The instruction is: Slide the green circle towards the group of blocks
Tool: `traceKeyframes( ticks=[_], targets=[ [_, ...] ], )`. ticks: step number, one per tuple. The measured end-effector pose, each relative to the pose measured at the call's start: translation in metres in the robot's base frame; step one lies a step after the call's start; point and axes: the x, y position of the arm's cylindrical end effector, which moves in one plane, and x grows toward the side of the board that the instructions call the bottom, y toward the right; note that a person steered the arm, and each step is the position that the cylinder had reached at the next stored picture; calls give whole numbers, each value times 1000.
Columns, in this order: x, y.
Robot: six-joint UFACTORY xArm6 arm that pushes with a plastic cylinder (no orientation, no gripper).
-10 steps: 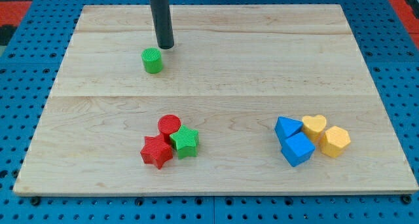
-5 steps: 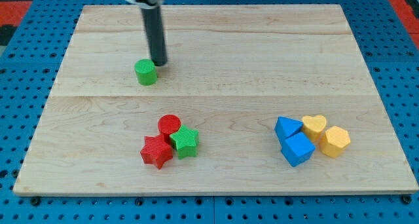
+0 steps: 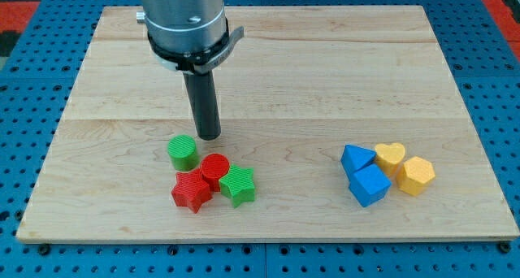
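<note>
The green circle (image 3: 183,152) lies on the wooden board, touching or nearly touching the upper left of a group made of a red circle (image 3: 214,168), a red star (image 3: 192,191) and a green star (image 3: 239,185). My tip (image 3: 210,136) is just above and to the right of the green circle, close to the red circle's upper edge. The rod rises toward the view's top, with the arm's grey end above it.
A second group sits at the view's lower right: two blue blocks (image 3: 364,176), a yellow heart (image 3: 391,156) and a yellow hexagon (image 3: 417,175). The board (image 3: 325,75) lies on a blue pegboard surface.
The green circle has been pushed down the board to the red and green group. My tip followed it down. The red circle and both stars shifted slightly.
</note>
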Motion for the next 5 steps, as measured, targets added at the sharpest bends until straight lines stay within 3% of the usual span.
traceKeyframes(
  ticks=[2, 4, 5],
  targets=[
    [33, -19],
    [-2, -54],
    [29, -73]
  ],
)
